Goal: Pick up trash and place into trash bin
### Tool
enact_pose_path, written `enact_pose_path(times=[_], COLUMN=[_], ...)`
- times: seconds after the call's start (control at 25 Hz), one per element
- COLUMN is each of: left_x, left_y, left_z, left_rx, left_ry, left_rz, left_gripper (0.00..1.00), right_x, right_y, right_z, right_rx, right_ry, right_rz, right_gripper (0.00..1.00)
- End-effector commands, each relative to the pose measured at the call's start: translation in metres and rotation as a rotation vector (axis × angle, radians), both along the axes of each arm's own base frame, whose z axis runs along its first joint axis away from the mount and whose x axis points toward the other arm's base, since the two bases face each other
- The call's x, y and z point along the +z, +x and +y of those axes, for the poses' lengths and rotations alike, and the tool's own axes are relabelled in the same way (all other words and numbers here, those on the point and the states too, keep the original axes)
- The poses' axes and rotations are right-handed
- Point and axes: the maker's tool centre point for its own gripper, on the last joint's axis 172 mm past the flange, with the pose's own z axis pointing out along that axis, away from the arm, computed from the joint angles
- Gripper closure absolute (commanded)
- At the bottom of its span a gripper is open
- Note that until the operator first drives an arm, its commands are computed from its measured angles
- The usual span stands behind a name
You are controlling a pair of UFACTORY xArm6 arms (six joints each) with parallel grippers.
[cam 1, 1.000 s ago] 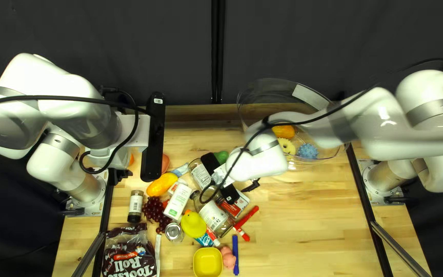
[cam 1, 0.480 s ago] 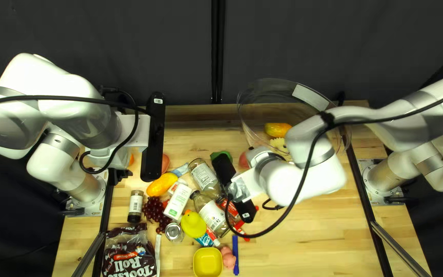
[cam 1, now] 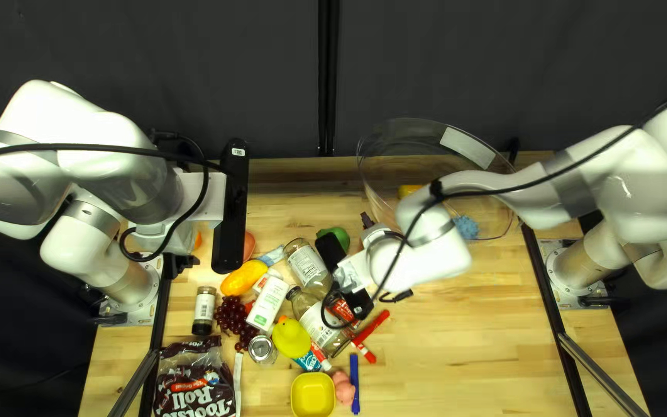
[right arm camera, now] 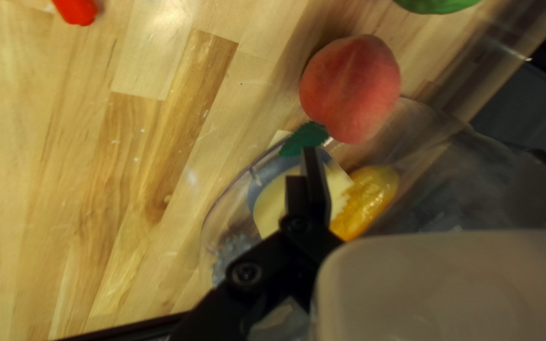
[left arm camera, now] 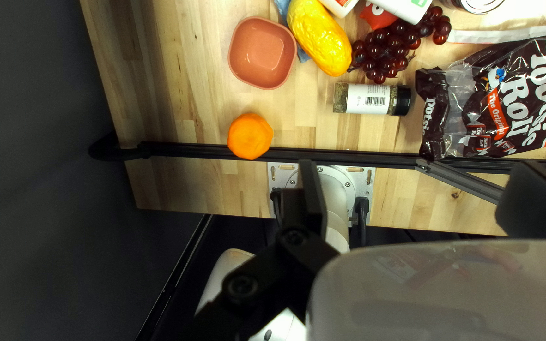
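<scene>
Here the right arm (cam 1: 426, 260) stretches across the table (cam 1: 484, 347) toward the bottles (cam 1: 307, 263), jaws wide open, empty.

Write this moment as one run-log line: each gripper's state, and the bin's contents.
left gripper: open, empty | right gripper: open, peach ahead | clear bin: blue spiky ball, yellow toys inside

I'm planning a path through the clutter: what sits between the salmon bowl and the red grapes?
A yellow toy fruit lies between the salmon bowl and the grapes, close against both; the left wrist view shows this best.
</scene>
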Motion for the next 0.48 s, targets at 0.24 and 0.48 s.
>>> enact_pose_path(times=[0.24,0.48], left_x=[0.0,0.0], left_y=[0.0,0.0], left_z=[0.0,0.0], left_rx=[0.0,0.0], left_ry=[0.0,0.0], left_rz=[0.0,0.0], left_gripper=[0.0,0.0], right_x=[-0.028,-0.043], right_y=[-0.001,-0.001], right_z=[-0.019,-0.027], right_rx=[-0.07,-0.069], right_ry=[-0.014,0.011], right_rz=[0.06,0.071], right_gripper=[0.0,0.0])
